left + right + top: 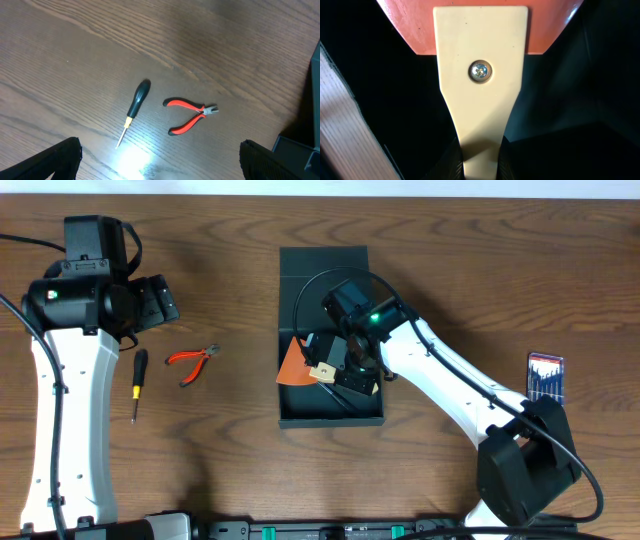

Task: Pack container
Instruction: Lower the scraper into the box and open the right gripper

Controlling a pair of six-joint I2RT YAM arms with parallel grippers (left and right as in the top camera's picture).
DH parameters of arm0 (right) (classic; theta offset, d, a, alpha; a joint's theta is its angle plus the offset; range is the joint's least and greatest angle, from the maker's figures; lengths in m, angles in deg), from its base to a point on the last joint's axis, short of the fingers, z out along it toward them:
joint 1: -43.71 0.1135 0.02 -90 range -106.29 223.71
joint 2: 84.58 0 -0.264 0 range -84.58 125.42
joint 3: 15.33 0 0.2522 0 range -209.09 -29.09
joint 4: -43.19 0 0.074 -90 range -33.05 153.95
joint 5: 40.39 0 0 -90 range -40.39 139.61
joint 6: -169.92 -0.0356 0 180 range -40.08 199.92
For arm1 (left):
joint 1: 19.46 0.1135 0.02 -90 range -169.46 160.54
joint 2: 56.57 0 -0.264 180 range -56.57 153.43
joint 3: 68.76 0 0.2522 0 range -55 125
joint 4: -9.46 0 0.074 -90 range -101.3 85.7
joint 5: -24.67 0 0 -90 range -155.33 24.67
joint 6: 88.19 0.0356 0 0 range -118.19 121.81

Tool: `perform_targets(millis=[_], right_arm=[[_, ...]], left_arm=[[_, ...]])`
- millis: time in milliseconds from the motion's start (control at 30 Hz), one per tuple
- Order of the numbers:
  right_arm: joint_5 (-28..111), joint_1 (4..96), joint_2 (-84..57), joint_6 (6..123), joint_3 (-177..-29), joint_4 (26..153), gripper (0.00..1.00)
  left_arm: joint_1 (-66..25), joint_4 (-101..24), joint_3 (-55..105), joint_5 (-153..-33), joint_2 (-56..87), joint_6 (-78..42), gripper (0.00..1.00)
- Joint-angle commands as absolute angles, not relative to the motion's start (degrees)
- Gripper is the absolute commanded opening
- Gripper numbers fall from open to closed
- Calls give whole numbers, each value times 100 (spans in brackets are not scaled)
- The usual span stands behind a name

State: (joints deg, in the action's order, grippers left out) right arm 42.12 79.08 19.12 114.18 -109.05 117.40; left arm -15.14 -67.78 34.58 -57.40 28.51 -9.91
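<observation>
The right gripper point(480, 167) is clamped on the cream handle of an orange-bladed scraper point(480, 60), within the open container point(330, 420), which lies mid-table between the arms. Left of the container, the left gripper point(161, 162) hangs spread wide above red pliers point(202, 110) and a screwdriver point(137, 100).

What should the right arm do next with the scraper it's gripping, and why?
Probably shift the scraper a little toward the middle of the container before letting go. The right gripper is shut on its cream handle, and in the overhead view the orange blade seems to overlap the container's left wall, so releasing now might leave it propped on the rim.
</observation>
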Motion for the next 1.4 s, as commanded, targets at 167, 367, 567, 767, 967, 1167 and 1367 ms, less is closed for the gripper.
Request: perform_targets(millis=[167, 367, 567, 767, 967, 1167, 1367], right_arm=[[4147, 7897, 2251, 11318, -10846, 11466, 1], [4184, 7683, 2432, 11318, -10846, 11222, 1], [4184, 7381, 2454, 11320, -10846, 11136, 1], [4173, 7200, 2454, 11322, -10846, 11138, 1], [4164, 7215, 2454, 11320, -10846, 11138, 21], [4164, 7217, 2454, 11318, -10846, 11158, 83], [4169, 7217, 2434, 11279, -10903, 11147, 92]], left_arm=[[-1486, -6831, 3432, -5714, 2910, -869, 99], [-1486, -6831, 3432, -5712, 2910, -808, 98], [-1486, -6829, 3432, -5712, 2910, -808, 99], [-1486, -6829, 3432, -5712, 2910, -808, 99], [-1486, -6829, 3432, -5714, 2910, -808, 99], [-1486, -6831, 3432, -5714, 2910, -808, 99], [-1486, -6829, 3432, -5714, 2910, -810, 99]])
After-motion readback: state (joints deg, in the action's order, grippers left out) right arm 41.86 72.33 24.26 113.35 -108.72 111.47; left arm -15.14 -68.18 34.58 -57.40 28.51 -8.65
